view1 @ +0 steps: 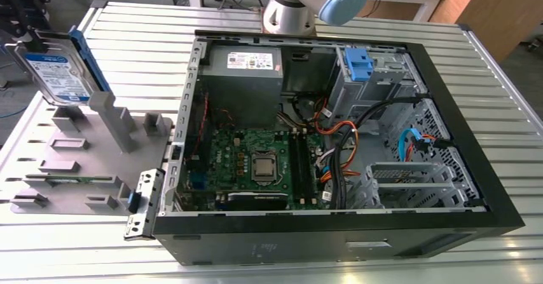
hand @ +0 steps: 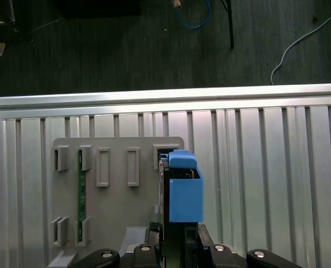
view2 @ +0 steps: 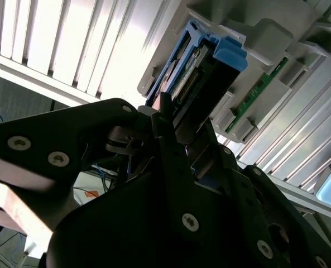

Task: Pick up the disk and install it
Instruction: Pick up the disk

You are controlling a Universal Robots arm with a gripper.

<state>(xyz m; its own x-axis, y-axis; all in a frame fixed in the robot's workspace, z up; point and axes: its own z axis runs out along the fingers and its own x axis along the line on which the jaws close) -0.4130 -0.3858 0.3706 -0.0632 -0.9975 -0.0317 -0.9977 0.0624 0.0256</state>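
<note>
In both wrist views the claw (hand: 176,233) is pinched on the disk (hand: 185,192), with a black finger (view2: 168,139) lying against each flat side and the blue side rail turned edge-on to the first wrist view. Directly past it lies the grey holder plate (hand: 120,212), which also carries a thin green circuit strip (hand: 81,195) set in one of its slots. In the exterior view the disk stands on edge and leans a little, its blue-and-white label facing the camera, over the holder's far corner and just beside a grey upright post (view1: 110,119). I cannot tell whether its lower edge sits in the slot or hangs just above it. The holder rests on the slatted metal worktop (view1: 475,61), touching the open computer case (view1: 339,246) on the exterior view's left. Inside the case are a green motherboard (view1: 254,157), a grey power-supply box (view1: 241,81) at the far end, and a blue latch (view1: 358,65) on a bare metal cage. Beyond the case rises the arm (view1: 314,4).
</note>
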